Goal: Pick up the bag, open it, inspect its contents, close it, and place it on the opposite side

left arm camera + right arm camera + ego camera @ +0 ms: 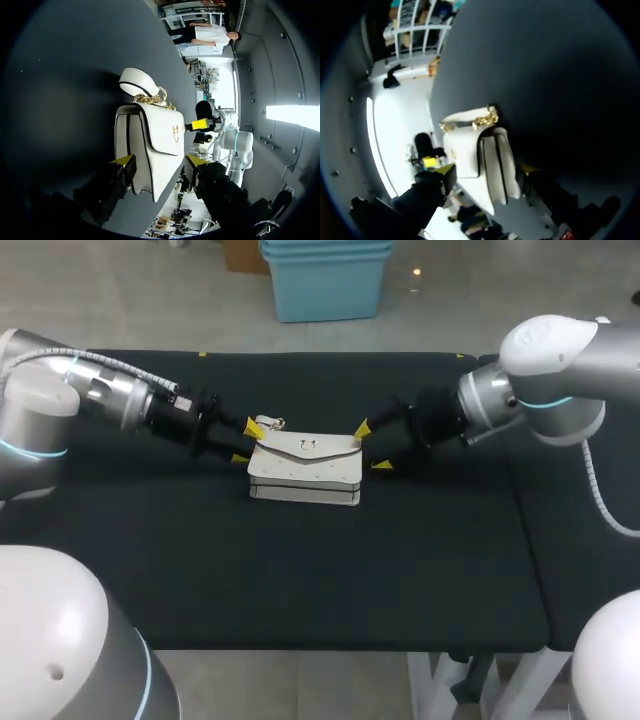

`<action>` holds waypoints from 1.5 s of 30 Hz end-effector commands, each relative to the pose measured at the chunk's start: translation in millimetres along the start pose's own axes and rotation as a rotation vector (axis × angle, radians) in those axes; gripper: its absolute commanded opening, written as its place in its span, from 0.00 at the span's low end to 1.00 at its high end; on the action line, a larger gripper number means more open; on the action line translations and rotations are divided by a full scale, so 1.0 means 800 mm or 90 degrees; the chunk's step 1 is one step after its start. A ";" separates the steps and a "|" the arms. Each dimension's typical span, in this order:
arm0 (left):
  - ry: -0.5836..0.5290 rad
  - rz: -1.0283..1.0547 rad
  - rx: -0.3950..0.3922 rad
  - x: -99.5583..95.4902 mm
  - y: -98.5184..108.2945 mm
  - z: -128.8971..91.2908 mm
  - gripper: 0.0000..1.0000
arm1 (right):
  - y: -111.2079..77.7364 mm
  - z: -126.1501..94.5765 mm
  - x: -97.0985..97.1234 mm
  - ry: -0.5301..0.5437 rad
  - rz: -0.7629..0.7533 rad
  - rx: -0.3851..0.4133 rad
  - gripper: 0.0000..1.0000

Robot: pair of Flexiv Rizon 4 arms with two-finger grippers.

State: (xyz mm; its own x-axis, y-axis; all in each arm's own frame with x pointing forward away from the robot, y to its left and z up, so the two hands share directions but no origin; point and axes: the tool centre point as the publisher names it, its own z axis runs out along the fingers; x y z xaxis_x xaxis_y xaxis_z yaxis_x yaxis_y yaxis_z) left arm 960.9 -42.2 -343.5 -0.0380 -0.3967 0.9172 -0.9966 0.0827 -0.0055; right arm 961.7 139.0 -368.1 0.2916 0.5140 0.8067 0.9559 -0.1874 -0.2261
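Note:
A white handbag (305,468) lies on its back near the middle of the black table, flap shut, with a gold clasp. Its gold chain (152,99) and white strap (139,81) lie at its left end. My left gripper (247,442) is open at that end, and in its wrist view the bag (150,145) sits between the yellow fingertips (124,161). My right gripper (372,447) is open at the other end, its fingers straddling the bag (485,160). My right gripper's yellow tip (200,124) shows beyond the bag in the left wrist view.
The black table (300,580) spreads wide in front of the bag, its front edge (330,648) well clear of both arms. A seam (512,480) splits off a second black surface to the right, under my right arm.

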 end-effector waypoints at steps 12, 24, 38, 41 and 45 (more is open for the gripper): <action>-0.075 -0.056 -0.014 0.000 0.019 0.022 0.33 | -0.004 -0.059 -0.003 -0.167 0.011 -0.097 1.00; -0.106 -0.070 -0.005 -0.009 0.016 0.023 0.00 | 0.008 -0.084 -0.012 -0.233 0.023 -0.093 1.00; -0.131 -0.078 -0.009 -0.013 0.011 0.020 0.00 | 0.008 -0.084 -0.012 -0.233 0.023 -0.093 1.00; -0.121 -0.065 -0.014 -0.015 0.006 0.015 0.00 | 0.012 -0.083 -0.013 -0.262 0.017 -0.110 1.00; -0.134 -0.037 -0.019 -0.023 -0.014 -0.017 0.00 | 0.038 -0.110 -0.023 -0.326 -0.007 -0.147 1.00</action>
State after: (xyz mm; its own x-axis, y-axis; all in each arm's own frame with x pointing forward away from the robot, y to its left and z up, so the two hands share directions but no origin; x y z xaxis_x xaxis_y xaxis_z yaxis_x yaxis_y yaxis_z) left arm 959.7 -40.6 -358.2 0.0024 -0.5828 0.8126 -0.9970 0.0612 0.0468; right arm 977.2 53.9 -346.2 0.3168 0.8059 0.5001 0.9448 -0.3147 -0.0914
